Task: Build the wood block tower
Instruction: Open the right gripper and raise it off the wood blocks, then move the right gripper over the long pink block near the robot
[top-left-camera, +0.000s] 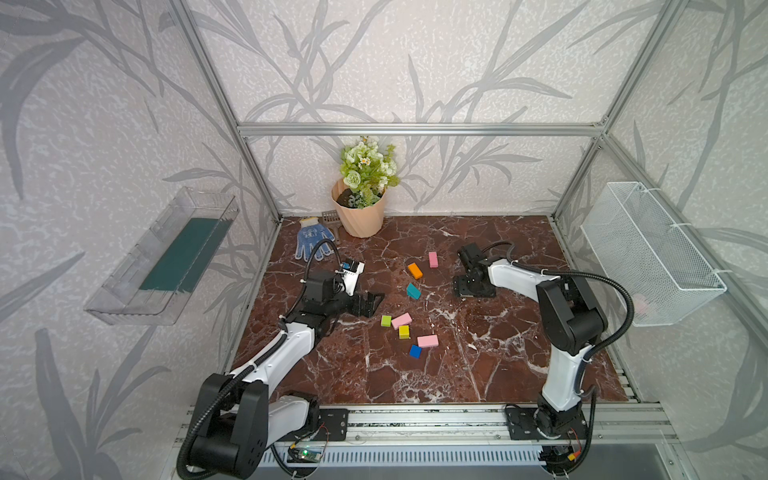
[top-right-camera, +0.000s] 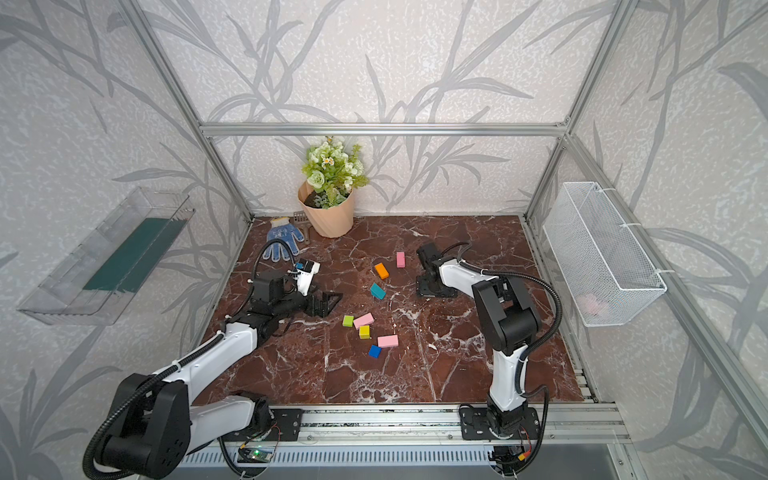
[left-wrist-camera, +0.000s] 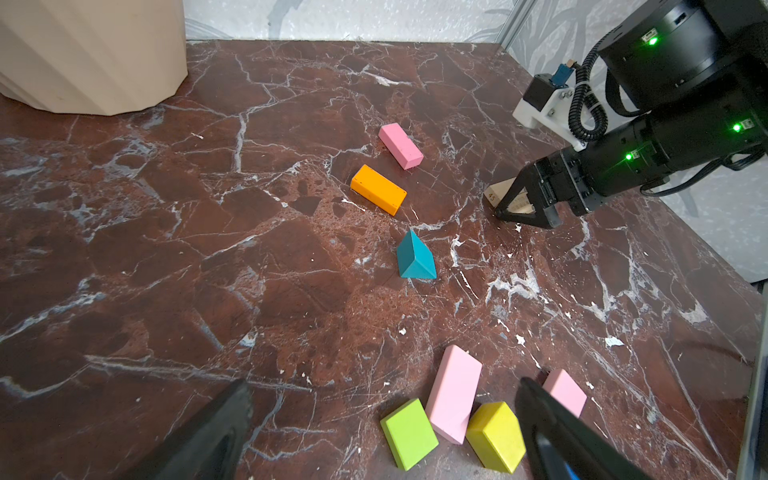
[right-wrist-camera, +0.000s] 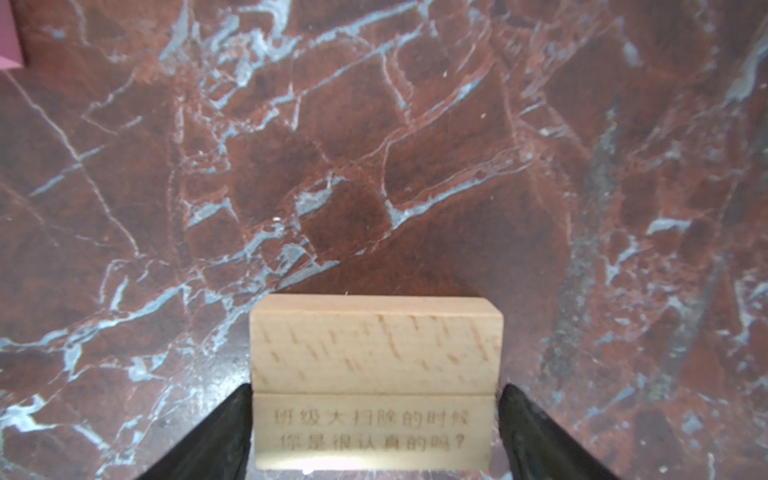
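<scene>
My right gripper (right-wrist-camera: 374, 419) is open, its fingers flanking a plain-wood block (right-wrist-camera: 374, 345) that rests on the marble table (top-left-camera: 478, 353); a thin gap shows at one end. In both top views the gripper (top-left-camera: 473, 286) (top-right-camera: 436, 286) hides this block. Loose in the middle lie a pink bar (top-left-camera: 433, 259), an orange bar (top-left-camera: 414, 270), a teal wedge (top-left-camera: 413, 291), a lime cube (top-left-camera: 386, 321), a second pink bar (top-left-camera: 401, 320), a yellow cube (top-left-camera: 404, 331), a third pink bar (top-left-camera: 427, 341) and a blue cube (top-left-camera: 415, 351). No tower shows. My left gripper (top-left-camera: 370, 303) (left-wrist-camera: 384, 384) hovers open and empty left of the lime cube (left-wrist-camera: 409, 432).
A peach flower pot (top-left-camera: 359, 216) stands at the back, with a blue glove (top-left-camera: 312, 241) and a small brown scoop (top-left-camera: 330, 218) beside it. A wire basket (top-left-camera: 648, 253) hangs on the right wall and a clear tray (top-left-camera: 166, 257) on the left.
</scene>
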